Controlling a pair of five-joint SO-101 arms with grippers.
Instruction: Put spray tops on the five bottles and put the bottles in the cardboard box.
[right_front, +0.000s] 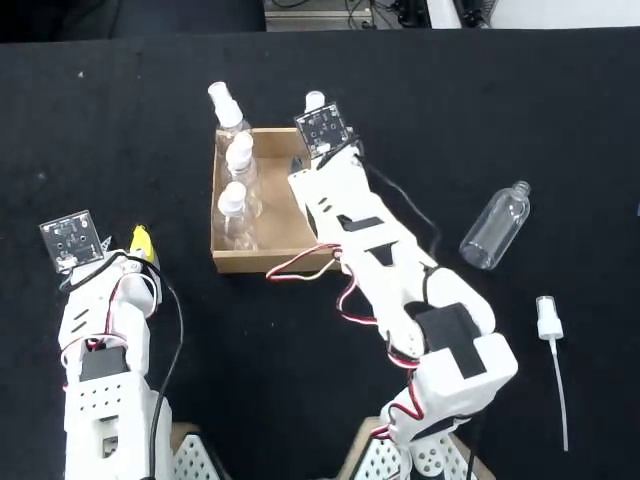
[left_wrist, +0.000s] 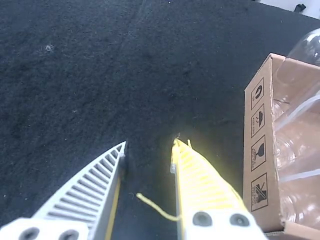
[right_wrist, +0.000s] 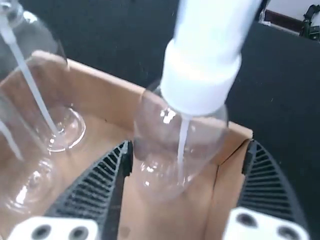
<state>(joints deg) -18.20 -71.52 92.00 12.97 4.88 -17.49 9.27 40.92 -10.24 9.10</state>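
The cardboard box (right_front: 285, 235) sits at the table's middle, with three capped clear bottles (right_front: 238, 170) standing along its left wall. My right arm (right_front: 360, 220) stretches over the box. My right gripper (right_wrist: 186, 145) is open at the far right corner, and a fourth bottle (right_wrist: 180, 145) with a white spray top (right_front: 314, 100) stands between its fingers. One uncapped bottle (right_front: 495, 225) lies to the right, and a loose spray top (right_front: 548, 320) with a long tube lies nearer the front. My left gripper (left_wrist: 150, 147) hangs partly shut over bare cloth left of the box (left_wrist: 260, 150).
Black cloth covers the table (right_front: 500, 110). The right arm's red and white wires (right_front: 300, 268) hang by the box's near wall. There is free room left of the box and at the far right.
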